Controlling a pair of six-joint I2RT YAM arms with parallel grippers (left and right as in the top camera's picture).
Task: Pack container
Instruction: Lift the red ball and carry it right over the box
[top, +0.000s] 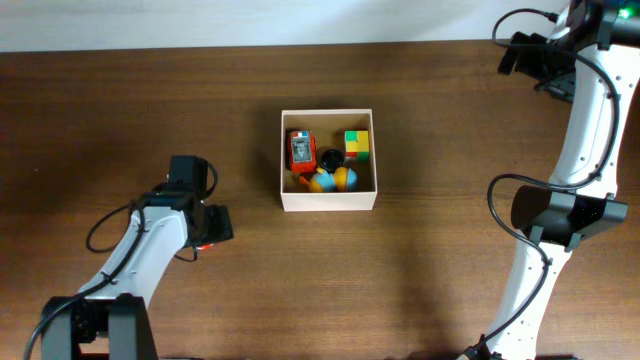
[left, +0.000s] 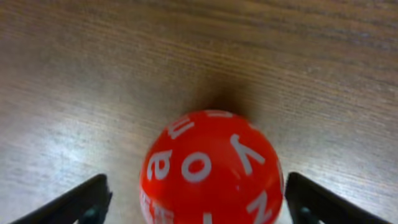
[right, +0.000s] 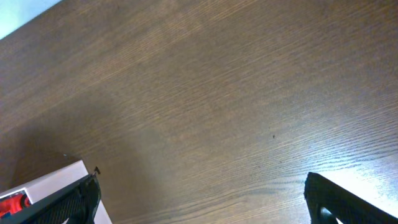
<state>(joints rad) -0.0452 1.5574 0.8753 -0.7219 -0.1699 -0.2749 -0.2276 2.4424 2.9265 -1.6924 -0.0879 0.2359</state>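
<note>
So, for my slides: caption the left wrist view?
Open left gripper straddling a red lettered ball on the wood table.

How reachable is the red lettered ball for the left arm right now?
Probably yes. The red ball sits on the table inside the open left gripper, with a gap on each side and nothing visibly in the way.

Overhead cam is looking evenly lit and sharp, with the shallow square white-walled cardboard container (top: 328, 203) barely casting a shadow on the dark brown wood-grain table (top: 120, 100). Left wrist is going soft: the glossy red ball with white letters (left: 211, 168) is blurring slightly and dropping a dark shadow behind it, with pale glare washing the wood lower left. Right wrist is catching sheen lower right.
</note>
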